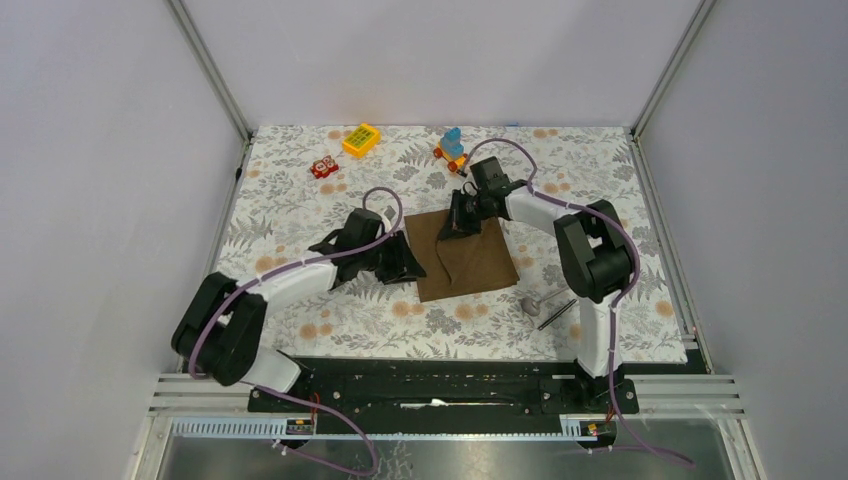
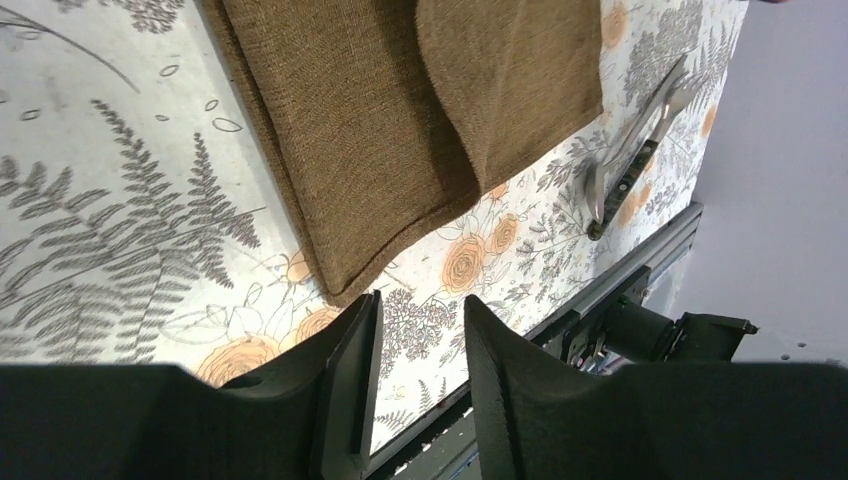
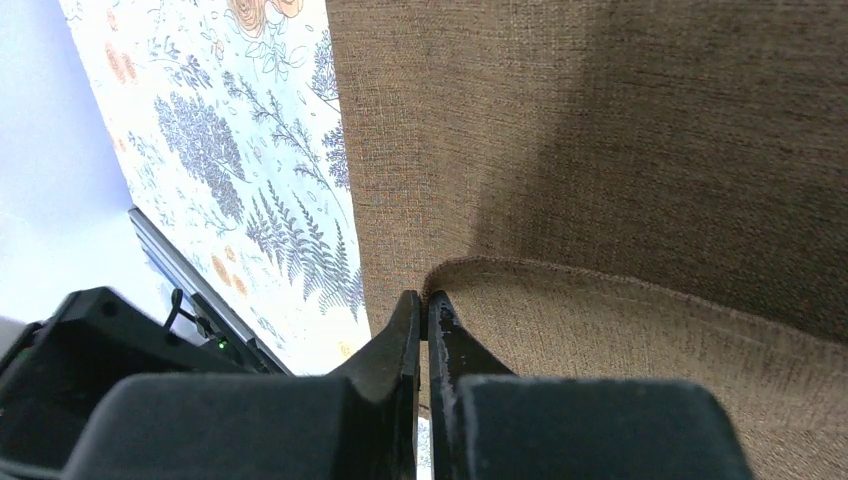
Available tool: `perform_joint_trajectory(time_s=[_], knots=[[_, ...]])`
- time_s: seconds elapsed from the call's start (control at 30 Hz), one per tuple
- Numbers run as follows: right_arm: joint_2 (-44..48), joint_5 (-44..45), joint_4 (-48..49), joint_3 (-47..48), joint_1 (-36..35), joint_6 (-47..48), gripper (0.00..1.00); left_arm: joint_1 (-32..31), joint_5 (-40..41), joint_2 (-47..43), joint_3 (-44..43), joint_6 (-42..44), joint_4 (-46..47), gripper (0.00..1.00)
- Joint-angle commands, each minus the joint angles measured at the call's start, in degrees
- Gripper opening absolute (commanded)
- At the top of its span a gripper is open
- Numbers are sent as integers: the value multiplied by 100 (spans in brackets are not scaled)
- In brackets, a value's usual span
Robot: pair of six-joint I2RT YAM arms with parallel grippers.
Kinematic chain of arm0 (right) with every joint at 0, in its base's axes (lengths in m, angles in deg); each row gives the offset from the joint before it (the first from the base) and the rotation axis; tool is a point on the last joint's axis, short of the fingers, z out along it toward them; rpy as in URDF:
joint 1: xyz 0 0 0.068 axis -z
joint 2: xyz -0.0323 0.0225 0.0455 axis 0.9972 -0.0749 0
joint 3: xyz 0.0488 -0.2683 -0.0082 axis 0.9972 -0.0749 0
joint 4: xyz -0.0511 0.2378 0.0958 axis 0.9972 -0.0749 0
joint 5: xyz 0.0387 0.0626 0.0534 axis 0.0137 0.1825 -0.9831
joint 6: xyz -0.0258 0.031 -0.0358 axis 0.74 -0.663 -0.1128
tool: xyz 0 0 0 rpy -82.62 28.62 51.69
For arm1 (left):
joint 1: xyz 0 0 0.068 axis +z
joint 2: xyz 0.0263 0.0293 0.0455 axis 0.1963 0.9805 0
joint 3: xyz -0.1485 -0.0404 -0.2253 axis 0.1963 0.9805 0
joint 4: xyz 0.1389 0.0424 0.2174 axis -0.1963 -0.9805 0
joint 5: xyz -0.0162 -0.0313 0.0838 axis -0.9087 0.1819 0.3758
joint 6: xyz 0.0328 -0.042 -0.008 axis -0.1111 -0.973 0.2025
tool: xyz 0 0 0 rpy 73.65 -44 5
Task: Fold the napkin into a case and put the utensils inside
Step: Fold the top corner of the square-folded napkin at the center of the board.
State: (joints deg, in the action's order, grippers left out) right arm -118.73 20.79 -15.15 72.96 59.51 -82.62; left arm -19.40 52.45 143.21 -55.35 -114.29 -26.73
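Presently: one napkin [image 1: 468,260], two utensils [image 1: 533,304]; left claw [image 2: 420,302] released, right claw [image 3: 424,298] pinching napkin.

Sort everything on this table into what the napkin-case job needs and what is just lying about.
For the job:
- brown napkin, partly folded
- silver spoon
- thin dark stick utensil

Just lying about, all towards the far edge:
- yellow block
- small red toy
- blue-and-orange toy

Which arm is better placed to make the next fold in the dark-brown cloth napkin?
Right, probably: the right gripper is shut on a fold of the napkin. The left gripper hovers open, empty, beside its edge.
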Motion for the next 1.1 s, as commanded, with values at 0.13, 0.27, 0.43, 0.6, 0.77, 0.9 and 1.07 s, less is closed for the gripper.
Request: perform_joint_trajectory(time_s=[0.13, 0.27, 0.43, 0.6, 0.77, 0.9, 1.07], knots=[[-301, -21, -313, 561, -255, 65, 0, 331, 1404, -1954, 361, 23, -923, 57], [-496, -19, -359, 815, -336, 20, 0, 714, 1704, -2679, 428, 94, -1473, 62], [-816, -52, -406, 1249, -443, -67, 0, 950, 1792, -3051, 401, 202, -1757, 65], [-1193, -61, -375, 1726, -454, -229, 0, 971, 1695, -3036, 389, 198, -1742, 65], [-1459, -79, -357, 2080, -466, -354, 0, 980, 1655, -2976, 401, 208, -1689, 65], [-1619, -51, -349, 2294, -470, -407, 1, 980, 1623, -2971, 438, 190, -1648, 65], [-1788, -33, -353, 2524, -473, -447, 2, 984, 1609, -3010, 472, 190, -1647, 65]])
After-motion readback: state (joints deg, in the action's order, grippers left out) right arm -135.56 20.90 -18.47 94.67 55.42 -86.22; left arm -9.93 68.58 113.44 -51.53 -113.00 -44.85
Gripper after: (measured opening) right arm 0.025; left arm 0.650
